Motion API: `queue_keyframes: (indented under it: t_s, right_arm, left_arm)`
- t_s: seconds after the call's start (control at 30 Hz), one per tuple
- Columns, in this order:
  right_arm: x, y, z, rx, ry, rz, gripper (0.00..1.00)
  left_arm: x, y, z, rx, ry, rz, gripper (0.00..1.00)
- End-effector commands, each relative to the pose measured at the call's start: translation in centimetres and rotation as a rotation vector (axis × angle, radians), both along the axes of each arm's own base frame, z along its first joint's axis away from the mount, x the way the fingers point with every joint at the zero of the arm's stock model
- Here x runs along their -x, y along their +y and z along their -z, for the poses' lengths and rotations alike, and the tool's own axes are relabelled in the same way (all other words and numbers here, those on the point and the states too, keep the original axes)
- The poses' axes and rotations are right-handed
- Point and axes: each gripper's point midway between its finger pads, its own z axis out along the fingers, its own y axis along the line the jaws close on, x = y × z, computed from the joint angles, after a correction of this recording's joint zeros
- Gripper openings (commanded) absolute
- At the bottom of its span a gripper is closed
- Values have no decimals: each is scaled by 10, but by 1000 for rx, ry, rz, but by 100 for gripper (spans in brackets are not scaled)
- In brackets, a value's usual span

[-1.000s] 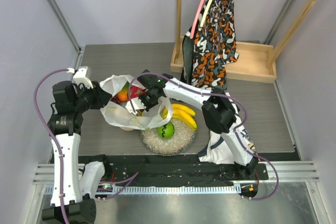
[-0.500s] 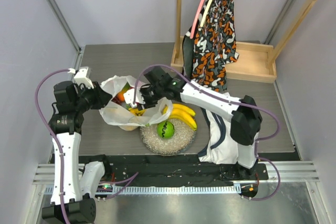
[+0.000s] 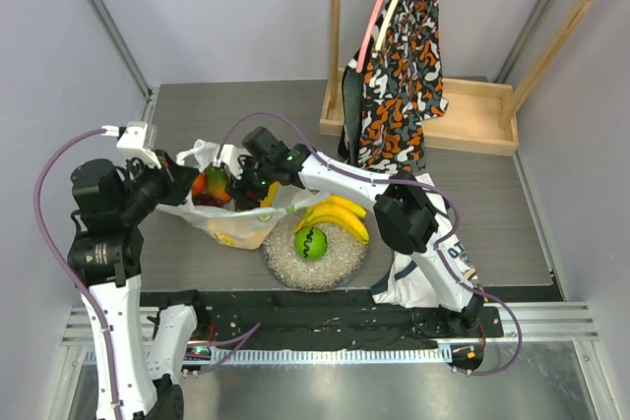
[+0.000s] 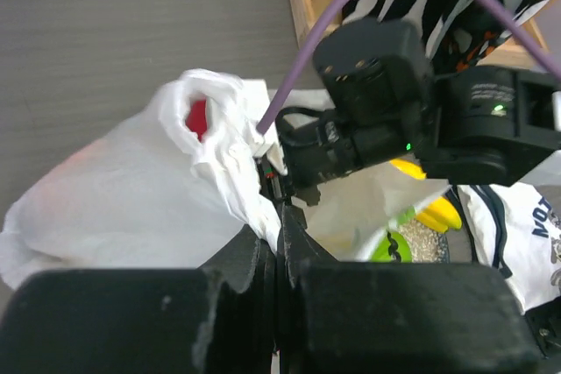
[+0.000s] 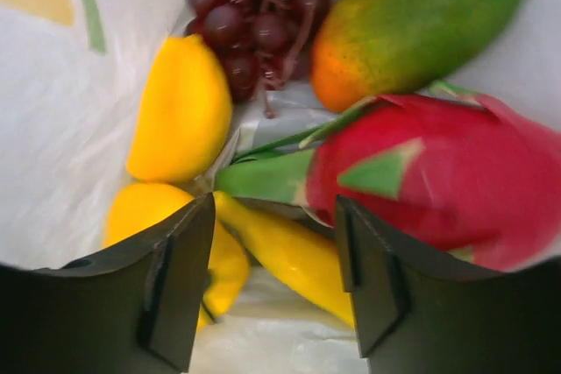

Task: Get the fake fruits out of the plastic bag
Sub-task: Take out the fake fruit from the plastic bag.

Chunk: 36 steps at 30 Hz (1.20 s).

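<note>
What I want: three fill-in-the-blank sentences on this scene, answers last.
The left pincer is ____ on the crinkly white plastic bag.
The right pincer hangs ____ above the purple plastic grapes.
The glossy green ball lies beside the yellow ____ on the speckled round dish.
Answers: shut; open; bananas.

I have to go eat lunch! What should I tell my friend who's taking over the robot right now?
Grippers: the left gripper is shut on the plastic bag, pinching its rim. The right gripper is open and empty, with its fingers down in the bag's mouth just above the fruit.
Done: the green ball is out, in the speckled dish. The bananas lie at the dish's far rim.
Left: the grapes, mango, red fruit and yellow pieces are in the bag.
</note>
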Motion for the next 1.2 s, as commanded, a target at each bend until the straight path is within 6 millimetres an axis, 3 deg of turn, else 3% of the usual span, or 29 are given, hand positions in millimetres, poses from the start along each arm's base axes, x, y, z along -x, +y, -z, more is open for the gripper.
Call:
queue_keyframes:
  t_s: [0.0,0.2,0.23,0.4,0.5,0.67,0.77,0.8,0.87,0.9,0.97,1.03,1.07,1.17]
  right_arm:
    - [14,12,-38,-81,72,13,69]
    - [54,-3,-2,18,251,-67,80]
    - [61,-5,-2,19,278,-90,87]
    - [93,-12,13,71,365,-145,95]
    - [94,-15,37,140,313,-113,98]
    - [76,-29,78,254,194,-13,98]
    - [71,-33,86,274,161,-13,87]
    - [70,-32,84,270,150,-22,73]
    - [63,-26,73,243,119,-33,55]
    - [60,-23,67,229,110,-35,40]
    - [48,-16,43,180,79,-16,33]
    - [30,-2,3,103,-3,1,29]
    - [20,3,-29,45,-59,8,29]
    - [-3,4,-91,-77,-214,34,26]
  left_arm:
    - [-12,5,21,45,58,-40,0]
    - [-20,10,31,41,72,-61,2]
    - [-20,10,32,36,75,-61,3]
    - [-19,10,46,26,100,-55,8]
    - [-20,9,52,36,117,-46,9]
    - [-20,9,54,24,128,-37,10]
    - [-20,10,54,11,131,-39,10]
    - [-21,10,55,11,135,-37,10]
    - [-22,10,55,12,139,-37,10]
    - [-24,11,56,12,143,-35,10]
    - [-26,14,58,-5,146,-44,10]
    - [-28,20,62,-46,142,-58,3]
    - [-31,29,65,-75,143,-104,0]
    - [-36,48,64,-135,111,-189,0]
